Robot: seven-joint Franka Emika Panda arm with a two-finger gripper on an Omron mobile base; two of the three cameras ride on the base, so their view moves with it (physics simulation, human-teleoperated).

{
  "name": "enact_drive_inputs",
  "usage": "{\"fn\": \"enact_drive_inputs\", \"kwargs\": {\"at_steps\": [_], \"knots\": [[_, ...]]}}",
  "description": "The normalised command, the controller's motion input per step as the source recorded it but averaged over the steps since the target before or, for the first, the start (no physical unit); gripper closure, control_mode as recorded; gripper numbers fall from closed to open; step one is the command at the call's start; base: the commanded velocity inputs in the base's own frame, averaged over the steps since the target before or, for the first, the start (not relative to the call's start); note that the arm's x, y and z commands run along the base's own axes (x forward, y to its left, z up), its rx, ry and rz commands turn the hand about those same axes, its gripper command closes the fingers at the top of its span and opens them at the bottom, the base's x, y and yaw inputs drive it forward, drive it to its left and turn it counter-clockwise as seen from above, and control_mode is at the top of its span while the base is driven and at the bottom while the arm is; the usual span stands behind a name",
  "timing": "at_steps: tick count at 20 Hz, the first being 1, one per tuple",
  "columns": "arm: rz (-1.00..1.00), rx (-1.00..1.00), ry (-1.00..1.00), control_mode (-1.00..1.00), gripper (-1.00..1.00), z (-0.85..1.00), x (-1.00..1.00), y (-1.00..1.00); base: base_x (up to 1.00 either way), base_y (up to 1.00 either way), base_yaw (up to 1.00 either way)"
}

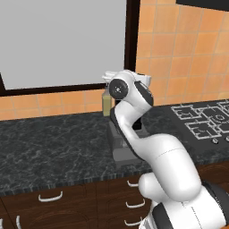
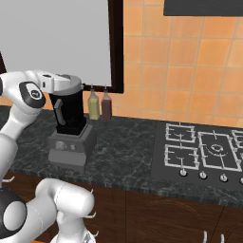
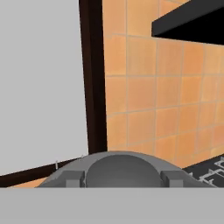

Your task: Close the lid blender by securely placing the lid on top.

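Note:
The blender (image 2: 71, 140) stands on the dark counter, a boxy grey base under a tall black jar (image 2: 70, 111). In the left base view my arm covers most of the blender (image 1: 121, 154). The light-grey lid (image 3: 120, 168) lies flat right in front of the hand camera, its domed knob between my two fingertips (image 3: 72, 177). My gripper (image 3: 123, 177) is shut on that knob. From the right base view the gripper (image 2: 70, 83) reaches sideways and holds the lid (image 2: 74, 87) level at the jar's mouth. Whether the lid rests on the rim is hidden.
A yellowish bottle (image 2: 94, 105) and a dark red one (image 2: 106, 107) stand by the wall just right of the jar. Farther right lies the stove (image 2: 204, 147). A dark window frame (image 3: 92, 74) rises behind the counter, and drawers (image 1: 49, 197) run below it.

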Motion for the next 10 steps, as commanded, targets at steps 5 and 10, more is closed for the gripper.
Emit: {"fn": "enact_drive_inputs", "kwargs": {"at_steps": [5,10], "knots": [[-0.02,0.0,0.0,-1.0,-1.0,0.0,0.0,0.09,0.0,0.0,0.0],[-0.03,0.0,-0.01,-1.0,-1.0,0.05,0.0,0.15,0.0,0.0,0.0]]}}
